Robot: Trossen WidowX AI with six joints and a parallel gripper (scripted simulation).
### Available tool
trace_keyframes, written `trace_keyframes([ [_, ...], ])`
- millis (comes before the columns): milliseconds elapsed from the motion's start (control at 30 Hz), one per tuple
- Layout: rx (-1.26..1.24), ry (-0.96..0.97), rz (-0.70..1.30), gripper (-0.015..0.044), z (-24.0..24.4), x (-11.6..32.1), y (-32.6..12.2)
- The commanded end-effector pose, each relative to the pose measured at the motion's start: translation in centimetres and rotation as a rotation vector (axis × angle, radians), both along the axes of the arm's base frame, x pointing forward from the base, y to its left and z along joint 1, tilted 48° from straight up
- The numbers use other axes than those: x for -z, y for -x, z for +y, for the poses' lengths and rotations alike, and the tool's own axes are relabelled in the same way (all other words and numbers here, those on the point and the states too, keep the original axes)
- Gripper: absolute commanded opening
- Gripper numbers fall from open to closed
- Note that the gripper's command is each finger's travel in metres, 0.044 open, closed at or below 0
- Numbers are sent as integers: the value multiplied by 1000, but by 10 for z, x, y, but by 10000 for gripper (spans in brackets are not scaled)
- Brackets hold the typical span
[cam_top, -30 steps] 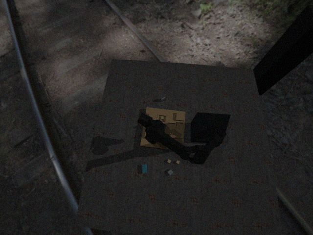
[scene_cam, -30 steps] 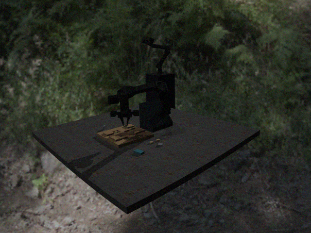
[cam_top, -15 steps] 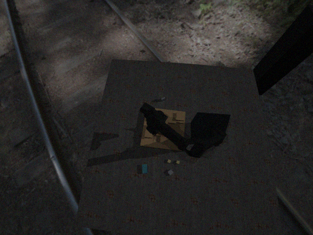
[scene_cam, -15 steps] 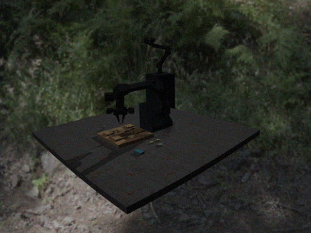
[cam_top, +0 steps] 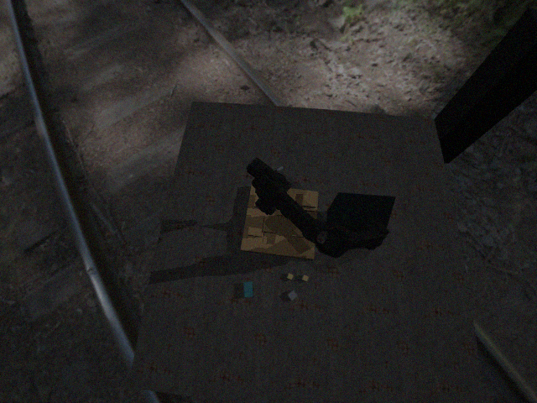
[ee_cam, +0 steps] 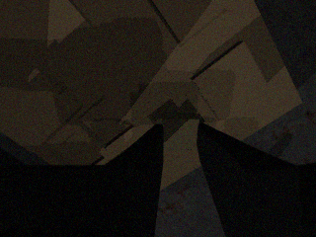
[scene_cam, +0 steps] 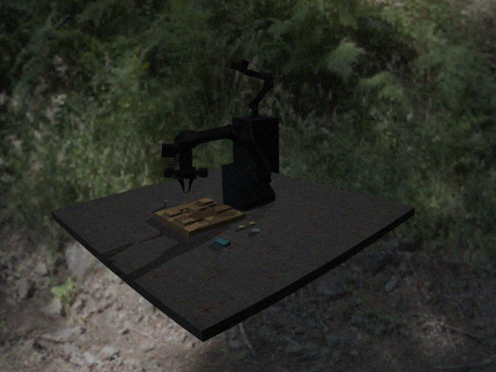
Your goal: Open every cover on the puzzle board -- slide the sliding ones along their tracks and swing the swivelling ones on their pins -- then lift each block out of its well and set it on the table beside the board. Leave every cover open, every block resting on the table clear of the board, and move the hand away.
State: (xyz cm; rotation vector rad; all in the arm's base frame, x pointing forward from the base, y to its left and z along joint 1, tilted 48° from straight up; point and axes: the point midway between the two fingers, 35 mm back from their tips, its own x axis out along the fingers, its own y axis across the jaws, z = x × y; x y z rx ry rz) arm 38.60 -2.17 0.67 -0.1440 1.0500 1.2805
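Observation:
My gripper [scene_cam: 186, 189] [ee_cam: 179, 130] is empty, held in the air above the board's far side; the fingertips are hidden under the arm in the top view. The wooden puzzle board [cam_top: 249, 247] [scene_cam: 187, 232] [ee_cam: 283, 91] bears several flat tan covers and recesses; shadow and the arm hide much of it, so I cannot tell how each cover stands. On the table beside the board lie a teal block [cam_top: 247, 289] [scene_cam: 222, 242], a grey block [cam_top: 292, 295] [scene_cam: 255, 230] and two small yellow blocks [cam_top: 289, 276] [cam_top: 305, 278] [scene_cam: 241, 227] [scene_cam: 252, 223].
A small pale grey object [cam_top: 279, 168] [scene_cam: 165, 202] is on the table [cam_top: 346, 338] [scene_cam: 280, 260] past the board's other side. A dark box [cam_top: 362, 210] [scene_cam: 232, 184] stands close to the board near the arm's base. Arm shadows cross the board and table.

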Motion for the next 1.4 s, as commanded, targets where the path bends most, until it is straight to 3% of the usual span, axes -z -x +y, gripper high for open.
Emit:
trace_keyframes([
  [0, -3, 4, 5, 80, -14, 16, 3],
  [1367, -13, -10, 9, 80, -117, 125, 62],
])
